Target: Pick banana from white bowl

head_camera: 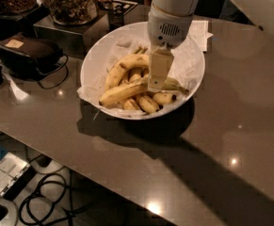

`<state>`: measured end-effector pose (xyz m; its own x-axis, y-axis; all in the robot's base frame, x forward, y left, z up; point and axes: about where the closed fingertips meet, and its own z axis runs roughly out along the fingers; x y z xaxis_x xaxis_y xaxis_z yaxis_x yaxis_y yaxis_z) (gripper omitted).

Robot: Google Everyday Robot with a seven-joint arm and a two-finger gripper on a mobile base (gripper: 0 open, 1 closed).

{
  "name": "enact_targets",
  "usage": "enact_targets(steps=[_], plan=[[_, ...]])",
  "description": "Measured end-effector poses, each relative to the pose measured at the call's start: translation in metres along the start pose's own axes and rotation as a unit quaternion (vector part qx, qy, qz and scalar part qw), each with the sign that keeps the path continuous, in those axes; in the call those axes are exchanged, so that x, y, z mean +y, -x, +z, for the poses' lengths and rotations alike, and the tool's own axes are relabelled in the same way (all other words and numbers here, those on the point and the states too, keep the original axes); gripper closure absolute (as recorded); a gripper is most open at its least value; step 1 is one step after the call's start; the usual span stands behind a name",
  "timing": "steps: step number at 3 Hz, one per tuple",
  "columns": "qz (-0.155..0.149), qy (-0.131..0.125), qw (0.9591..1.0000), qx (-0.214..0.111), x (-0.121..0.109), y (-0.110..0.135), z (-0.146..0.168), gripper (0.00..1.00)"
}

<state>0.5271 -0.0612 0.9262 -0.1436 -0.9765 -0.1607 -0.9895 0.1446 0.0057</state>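
Observation:
The white bowl (pixel 91 60), lined with crumpled paper towel (pixel 187 65), stands on the brown table and holds several bananas. The banana (pixel 120 93), long and nearly straight, lies across the front of the pile from lower left to right. Shorter curved bunched bananas (pixel 122 66) lie behind it. My gripper (pixel 156 84) hangs from the white arm over the bowl's middle, reaching down onto the long banana's right half and hiding part of it.
A black box with a cable (pixel 27 54) sits on the table to the left. Glass jars of nuts (pixel 70 1) on a metal stand are behind the bowl. A white paper (pixel 200 32) lies behind it. The table edge runs along the front left, with cables (pixel 47 199) on the floor below.

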Motion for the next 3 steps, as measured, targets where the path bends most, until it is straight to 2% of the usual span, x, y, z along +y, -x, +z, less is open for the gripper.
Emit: enact_targets(steps=[1, 3], plan=[[-0.001, 0.008, 1.0000, 0.005, -0.003, 0.000, 0.007, 0.43], [-0.003, 0.022, 0.9997, 0.012, -0.006, 0.000, 0.020, 0.45]])
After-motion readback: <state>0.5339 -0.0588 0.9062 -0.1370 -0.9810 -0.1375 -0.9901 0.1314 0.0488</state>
